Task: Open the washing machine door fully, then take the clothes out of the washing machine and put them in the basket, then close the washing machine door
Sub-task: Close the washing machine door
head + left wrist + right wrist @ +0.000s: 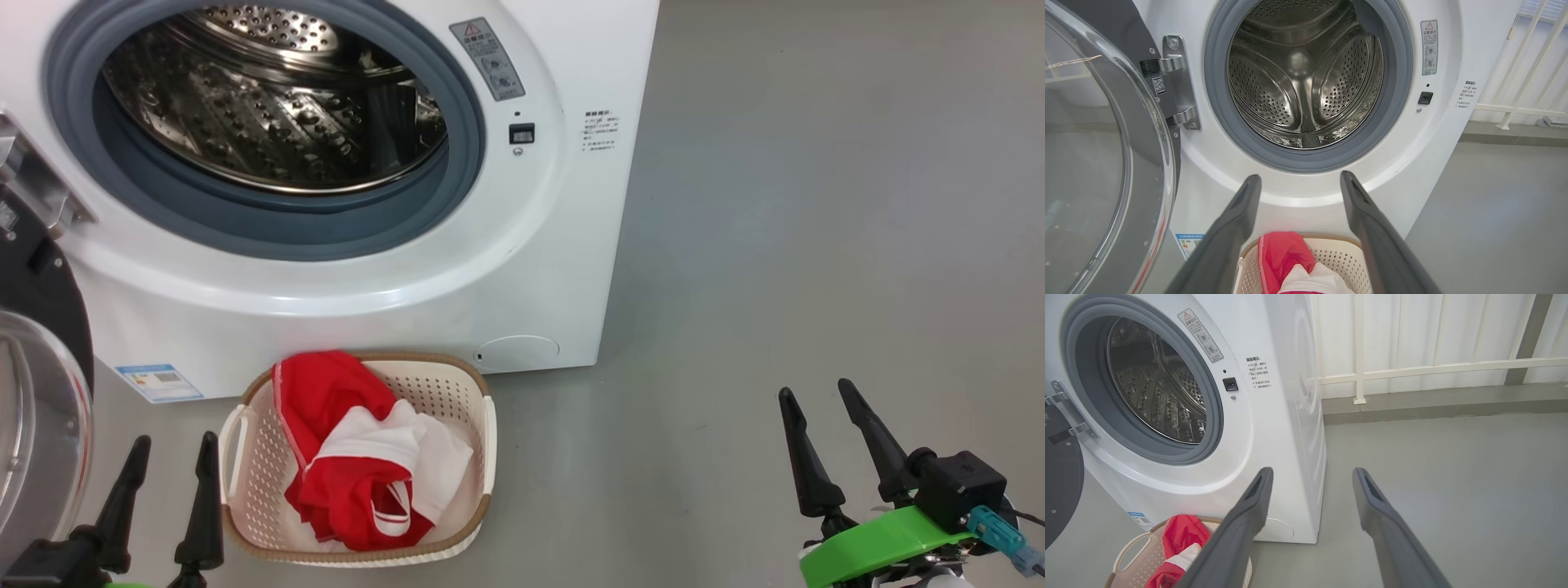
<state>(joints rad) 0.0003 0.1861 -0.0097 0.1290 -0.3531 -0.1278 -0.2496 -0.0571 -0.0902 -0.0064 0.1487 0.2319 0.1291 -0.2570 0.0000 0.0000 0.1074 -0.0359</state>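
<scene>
Nearest to me, my left pincer (176, 441) sat low at the left, its two dark fingers spread wide and holding nothing. My right pincer (815, 389) sat low at the right, equally wide and empty, over grey floor (816, 204).

Just right of my left pincer stood the basket (483, 425), with the clothes (343, 482) heaped inside it, red with white panels. Immediately left of that same pincer was the washing machine door (37, 425), standing open, its clear glass bowl low and its black rim rising behind. The door ran from its free edge near me back to a steel hinge (33, 188) on the front of the washing machine (531, 269).

Beyond the basket, the round opening showed a steel drum (277, 122) with no fabric visible in it.

I judged that closing the door was the step left. The door lay on my left, close beside my left pincer and well apart from my right, so the left arm looked better placed to push it rightward toward the opening.
</scene>
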